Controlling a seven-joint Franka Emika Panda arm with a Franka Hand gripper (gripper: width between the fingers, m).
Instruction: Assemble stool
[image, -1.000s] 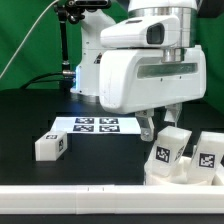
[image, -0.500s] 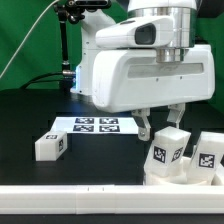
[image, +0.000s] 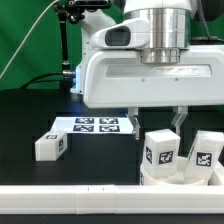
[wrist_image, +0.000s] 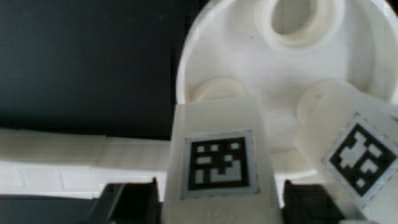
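Observation:
The round white seat lies at the exterior view's right, and its rimmed disc shows at the wrist view's upper right. Two white tagged legs stand on it. My gripper is shut on the nearer leg, one finger on each side. In the wrist view this leg sits between my dark fingertips, with the gripper around it. The second leg stands free beside it and also shows in the wrist view. A third leg lies loose on the table at the left.
The marker board lies flat on the black table behind the loose leg. A long white border rail runs along the front edge and shows in the wrist view. The arm's base stands at the back.
My gripper has turned about its axis and shifted a little to the exterior view's left. The held leg has turned with it, its tag now facing more frontally.

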